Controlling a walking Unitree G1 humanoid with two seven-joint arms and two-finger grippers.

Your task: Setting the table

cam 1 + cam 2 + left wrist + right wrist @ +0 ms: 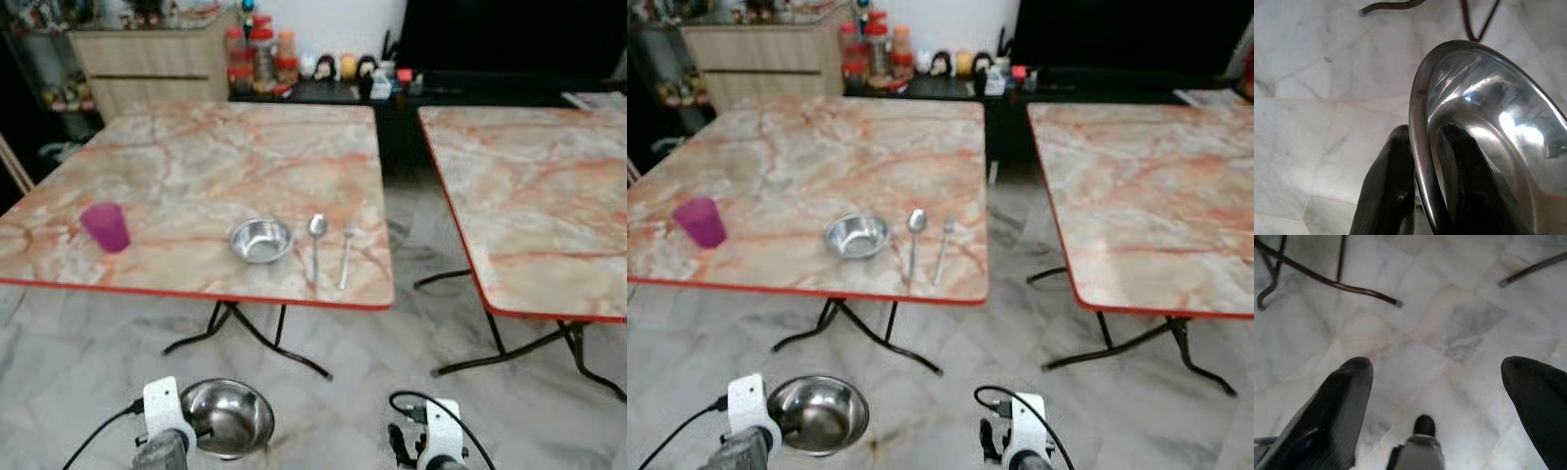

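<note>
My left gripper (1422,196) is shut on the rim of a steel bowl (227,416), held high above the floor in front of the near table (176,181). One finger sits inside the bowl, the other outside. On that table stand a second steel bowl (261,240), a spoon (315,235), a fork (346,257) and a pink cup (106,226), all close to the front edge. My right gripper (1437,391) hangs open over the floor with nothing between its fingers.
A second marble-patterned table (534,196) stands to the right, with a floor gap between the two. Folding metal legs (245,338) spread under both tables. A dark counter (323,88) with jars and a wooden cabinet (147,64) line the back wall.
</note>
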